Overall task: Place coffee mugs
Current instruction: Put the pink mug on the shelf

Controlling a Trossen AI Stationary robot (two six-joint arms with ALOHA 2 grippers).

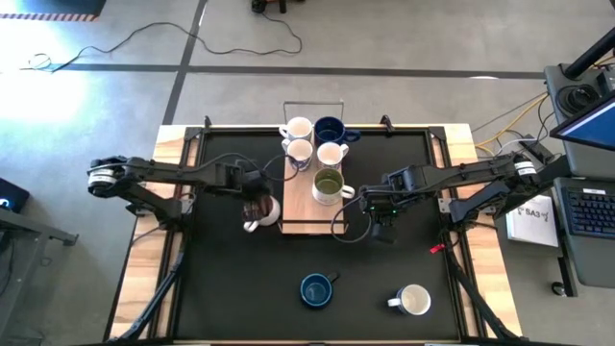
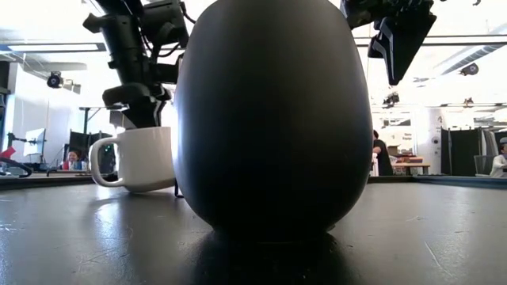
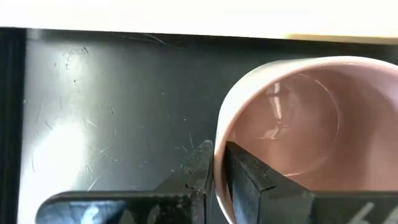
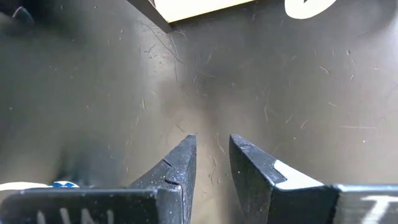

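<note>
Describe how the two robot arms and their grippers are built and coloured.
Both arms are dark, slim and jointed, with pale caps at the outer shoulder ends and black cables trailing along them. The left gripper has flat black wedge fingers. The right gripper has matching dark tapered fingers, with white lettering on the body behind them.

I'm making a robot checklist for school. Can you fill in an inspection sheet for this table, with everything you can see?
Surface: dark mat on a wooden table, scuffed.
Job's things: five mugs on the wooden tray: two white, one dark blue, one olive green, plus another white. A pink-inside mug sits at the tray's left edge. A blue mug and a white mug wait on the mat.
Clutter: nothing seen.
End effectors: left end effector pinches the pink-inside mug's rim; right end effector is open, empty, over the mat.
Cables: black cable on the floor.
Surroundings: laptop at right; people far behind.
</note>
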